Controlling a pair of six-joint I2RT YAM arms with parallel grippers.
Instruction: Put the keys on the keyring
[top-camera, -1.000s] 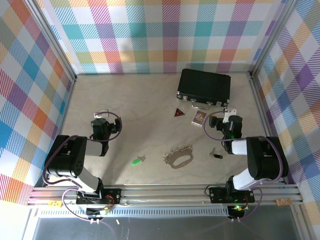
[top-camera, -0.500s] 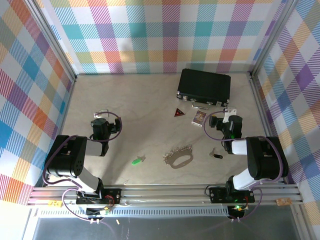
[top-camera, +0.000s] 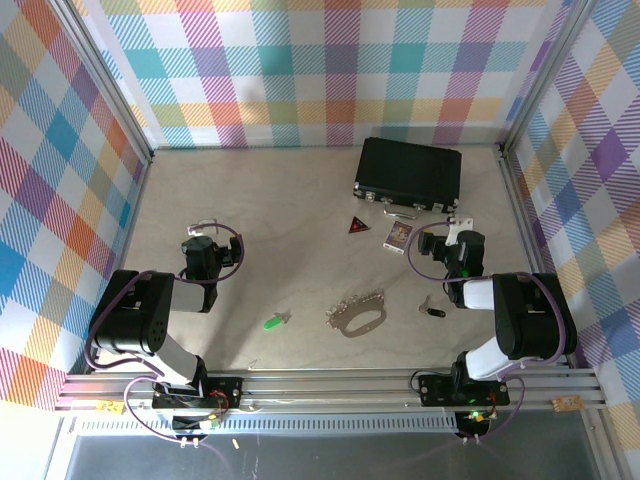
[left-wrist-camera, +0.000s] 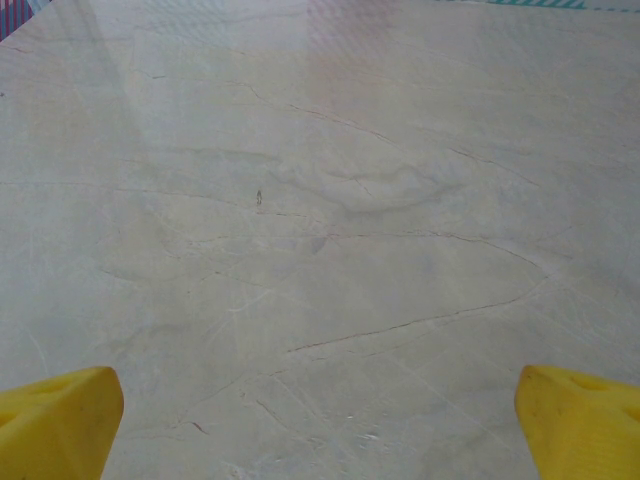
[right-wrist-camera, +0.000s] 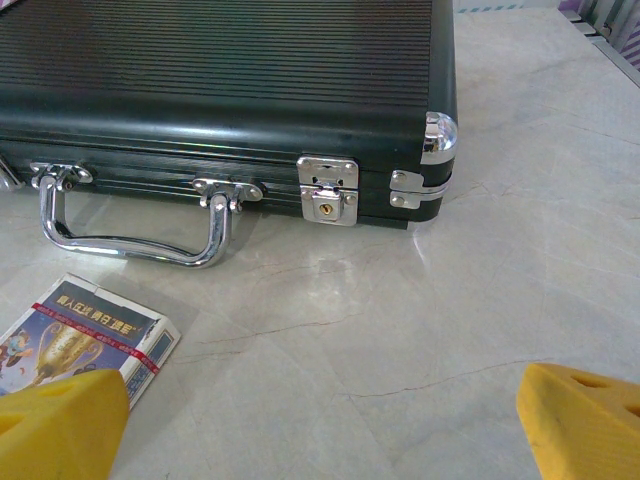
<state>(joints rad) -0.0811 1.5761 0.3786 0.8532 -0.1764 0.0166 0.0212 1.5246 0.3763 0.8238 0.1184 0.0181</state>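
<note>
My left end effector (left-wrist-camera: 320, 415) and right end effector (right-wrist-camera: 320, 420) are released and empty. I'd descend squarely on the green key (top-camera: 275, 321), pinching across its head, before nearing the keyring (top-camera: 358, 316).

A small card pack (right-wrist-camera: 90, 335), lying just in front of the black case (right-wrist-camera: 230, 80), carries a row of pale Chinese-style characters on a dark band above a gold trophy picture. The characters are too small and blurred to read.

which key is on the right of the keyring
The black-headed key, lying on the table just right of the keyring. The green-headed key lies on the keyring's left.
</note>
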